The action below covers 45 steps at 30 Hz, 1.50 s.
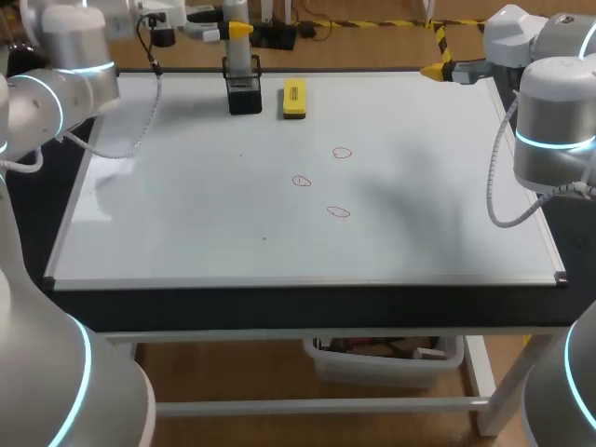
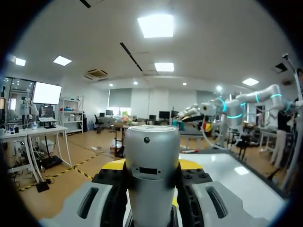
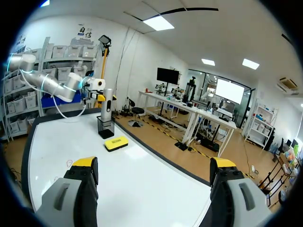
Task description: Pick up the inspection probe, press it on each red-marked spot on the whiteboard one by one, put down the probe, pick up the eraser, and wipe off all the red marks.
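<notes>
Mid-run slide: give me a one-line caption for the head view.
Left gripper grips the probe standing in its holder; eraser and three red marks lie on the whiteboard.

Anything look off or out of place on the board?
Nothing stands out. The probe stands upright in its holder, the eraser lies flat beside it, and the three red marks sit unsmeared on the whiteboard.

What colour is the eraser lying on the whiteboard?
The eraser is yellow with a dark edge; the head view shows it best.
</notes>
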Available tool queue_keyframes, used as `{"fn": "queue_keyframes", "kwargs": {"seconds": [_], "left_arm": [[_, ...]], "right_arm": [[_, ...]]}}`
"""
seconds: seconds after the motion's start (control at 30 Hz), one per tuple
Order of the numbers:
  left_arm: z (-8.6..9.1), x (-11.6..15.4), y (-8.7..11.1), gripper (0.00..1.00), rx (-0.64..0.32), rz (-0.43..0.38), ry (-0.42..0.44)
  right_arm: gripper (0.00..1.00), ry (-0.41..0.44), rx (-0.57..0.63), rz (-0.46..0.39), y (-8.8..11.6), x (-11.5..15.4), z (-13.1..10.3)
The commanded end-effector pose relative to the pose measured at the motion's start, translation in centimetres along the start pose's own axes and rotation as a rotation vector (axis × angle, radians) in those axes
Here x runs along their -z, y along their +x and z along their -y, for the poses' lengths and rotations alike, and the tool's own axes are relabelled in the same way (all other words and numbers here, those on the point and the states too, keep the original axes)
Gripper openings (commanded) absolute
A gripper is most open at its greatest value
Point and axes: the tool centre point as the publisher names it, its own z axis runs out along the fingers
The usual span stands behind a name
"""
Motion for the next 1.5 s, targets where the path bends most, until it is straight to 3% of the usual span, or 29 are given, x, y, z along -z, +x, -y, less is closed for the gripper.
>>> {"fn": "queue_keyframes", "kwargs": {"seconds": [0.03,0.4,0.67,1.13,1.5], "left_arm": [[1.6,0.5,1.8,0.0,-0.01,0.045,-0.004],[5.3,1.1,2.9,0.0,0.007,0.043,0.004],[7.4,3.2,3.3,0.0,-0.006,0.085,0.0],[6.1,9.2,4.4,0.0,-0.018,0.199,0.017],[4.0,12.7,5.1,0.0,-0.02,0.261,0.02]], "right_arm": [[1.0,0.001,0.0,0.0,0.0,0.0,0.0],[1.0,0.001,0.0,0.0,0.0,0.0,0.0],[1.0,0.001,0.0,0.0,0.0,0.0,0.0],[1.0,0.001,0.0,0.0,0.0,0.0,0.0],[1.0,0.001,0.0,0.0,0.0,0.0,0.0]]}}
